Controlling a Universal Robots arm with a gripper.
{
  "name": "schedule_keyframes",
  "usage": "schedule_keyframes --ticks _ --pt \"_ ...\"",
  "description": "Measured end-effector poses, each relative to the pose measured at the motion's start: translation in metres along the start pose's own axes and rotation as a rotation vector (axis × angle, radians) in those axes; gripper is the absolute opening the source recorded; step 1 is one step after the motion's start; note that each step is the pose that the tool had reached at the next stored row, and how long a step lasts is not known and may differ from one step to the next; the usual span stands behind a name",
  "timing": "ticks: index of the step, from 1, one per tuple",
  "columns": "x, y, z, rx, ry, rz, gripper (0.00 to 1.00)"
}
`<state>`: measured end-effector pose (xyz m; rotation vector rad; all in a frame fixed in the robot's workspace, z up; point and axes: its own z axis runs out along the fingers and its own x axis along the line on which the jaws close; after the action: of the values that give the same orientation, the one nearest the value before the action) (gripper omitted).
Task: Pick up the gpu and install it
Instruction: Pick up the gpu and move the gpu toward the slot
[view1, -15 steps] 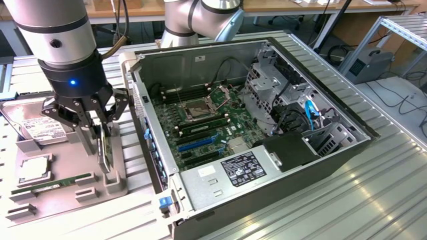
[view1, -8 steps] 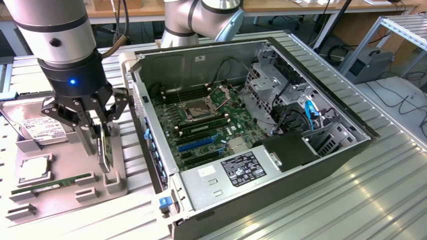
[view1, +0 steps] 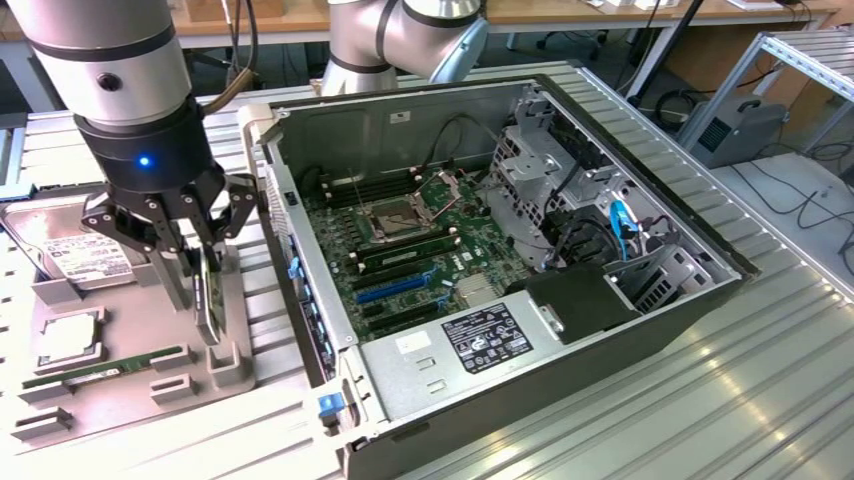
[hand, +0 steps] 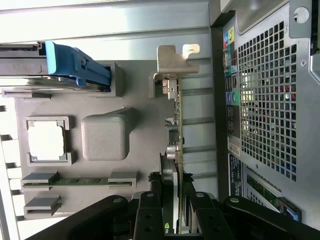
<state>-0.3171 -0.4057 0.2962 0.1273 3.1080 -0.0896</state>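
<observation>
The gpu (view1: 208, 300), a thin dark card, is held on edge above the grey tray (view1: 134, 385) at the exterior view's left. My gripper (view1: 200, 262) hangs straight down over it, its fingers on both faces of the card's upper part. In the wrist view the gpu (hand: 177, 125) runs edge-on away from my gripper (hand: 174, 205), and its silver end bracket (hand: 167, 65) is at the far end. The black fingers (hand: 150, 210) press against the card from either side. The card's lower edge is clear of the tray.
The open computer case (view1: 641, 300) lies beside the tray, with its motherboard and a blue slot (view1: 394, 288) exposed. The tray also holds a hard drive (view1: 74, 255), a processor (view1: 67, 340) and a green memory stick (view1: 107, 368). The case's perforated rear wall (hand: 270, 100) is close beside the card.
</observation>
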Motion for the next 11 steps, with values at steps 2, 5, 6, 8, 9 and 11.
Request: schedule_keyframes --ticks 2,5,6,8,9,11 --pt "0.0 0.0 -0.0005 0.0 0.0 0.0 0.27" --pt "-0.0001 -0.0001 -0.0011 0.0 0.0 0.0 0.27" --pt "-0.0001 -0.0001 -0.0015 0.0 0.0 0.0 0.27" --pt "-0.0001 -0.0001 -0.0022 0.0 0.0001 0.0 0.27" --pt "-0.0001 -0.0001 -0.0024 0.0 0.0 0.0 0.27" --pt "-0.0001 -0.0002 -0.0029 0.0 0.0001 0.0 0.27"
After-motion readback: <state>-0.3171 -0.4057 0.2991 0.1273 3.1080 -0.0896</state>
